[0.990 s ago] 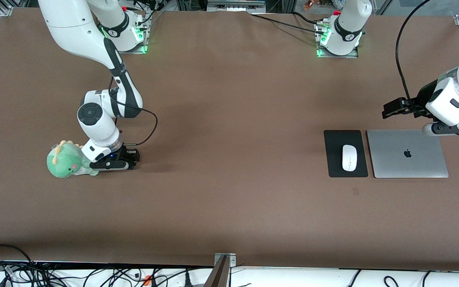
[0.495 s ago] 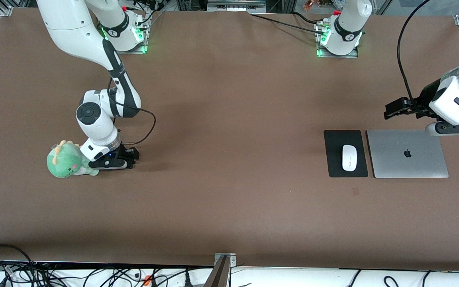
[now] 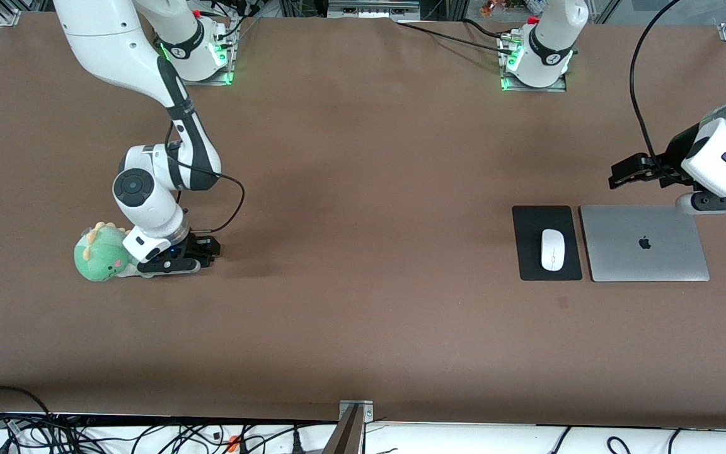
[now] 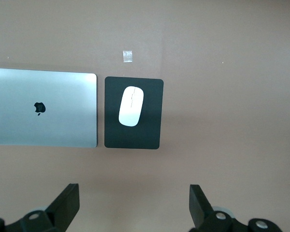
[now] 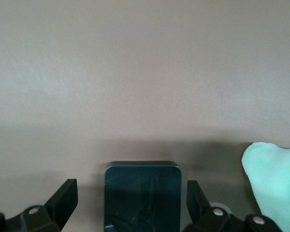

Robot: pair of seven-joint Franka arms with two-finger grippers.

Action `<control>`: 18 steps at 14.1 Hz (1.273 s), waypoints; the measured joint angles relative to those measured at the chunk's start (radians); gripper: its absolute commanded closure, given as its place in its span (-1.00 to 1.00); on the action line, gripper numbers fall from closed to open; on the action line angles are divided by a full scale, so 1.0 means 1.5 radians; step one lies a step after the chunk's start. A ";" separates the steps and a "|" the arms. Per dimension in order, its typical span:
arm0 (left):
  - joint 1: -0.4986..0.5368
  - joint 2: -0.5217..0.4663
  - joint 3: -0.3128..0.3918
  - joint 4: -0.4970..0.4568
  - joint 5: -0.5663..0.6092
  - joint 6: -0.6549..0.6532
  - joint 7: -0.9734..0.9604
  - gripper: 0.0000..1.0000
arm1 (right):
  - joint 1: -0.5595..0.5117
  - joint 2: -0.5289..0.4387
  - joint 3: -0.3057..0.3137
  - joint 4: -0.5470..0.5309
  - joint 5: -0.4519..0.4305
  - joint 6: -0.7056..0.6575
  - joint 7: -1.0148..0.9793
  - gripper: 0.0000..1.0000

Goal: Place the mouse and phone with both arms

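Observation:
The white mouse (image 3: 552, 249) lies on a black mouse pad (image 3: 530, 221) toward the left arm's end of the table; it also shows in the left wrist view (image 4: 131, 106). My left gripper (image 3: 628, 171) hangs open and empty, high over the table by the pad's edge that faces the bases; it shows in its wrist view (image 4: 133, 205). My right gripper (image 3: 205, 247) is down at the table beside the plush. In its wrist view (image 5: 130, 193) it is open around the black phone (image 5: 142, 198), with a gap on each side. The phone is hidden in the front view.
A green plush dinosaur (image 3: 101, 255) sits close beside the right gripper, and its edge shows in the right wrist view (image 5: 275, 183). A closed silver laptop (image 3: 643, 243) lies beside the mouse pad. A small tape mark (image 3: 563, 302) lies nearer the front camera.
The right arm's wrist has leaned a little toward the plush, with the gripper staying low. The left arm has drifted slightly toward its own end of the table. The mouse has not moved.

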State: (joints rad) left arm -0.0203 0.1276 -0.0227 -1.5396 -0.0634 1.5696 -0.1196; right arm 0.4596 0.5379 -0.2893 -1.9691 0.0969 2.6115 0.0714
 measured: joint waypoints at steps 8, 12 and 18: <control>0.003 0.000 0.003 0.018 0.000 0.001 0.001 -1.00 | -0.019 -0.108 -0.064 0.168 0.092 -0.380 -0.031 -1.00; 0.003 0.000 0.003 0.018 0.000 0.001 0.001 -1.00 | -0.024 -0.157 -0.127 0.224 0.093 -0.515 -0.040 -1.00; 0.004 0.000 0.005 0.019 0.000 -0.004 0.001 -1.00 | -0.061 -0.234 -0.103 0.240 0.017 -0.562 -0.046 -1.00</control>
State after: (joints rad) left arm -0.0144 0.1276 -0.0145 -1.5118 -0.0634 1.5639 -0.1177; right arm 0.3682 0.1865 -0.4438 -1.6087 0.1225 1.7682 0.0017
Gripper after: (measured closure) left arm 0.000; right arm 0.000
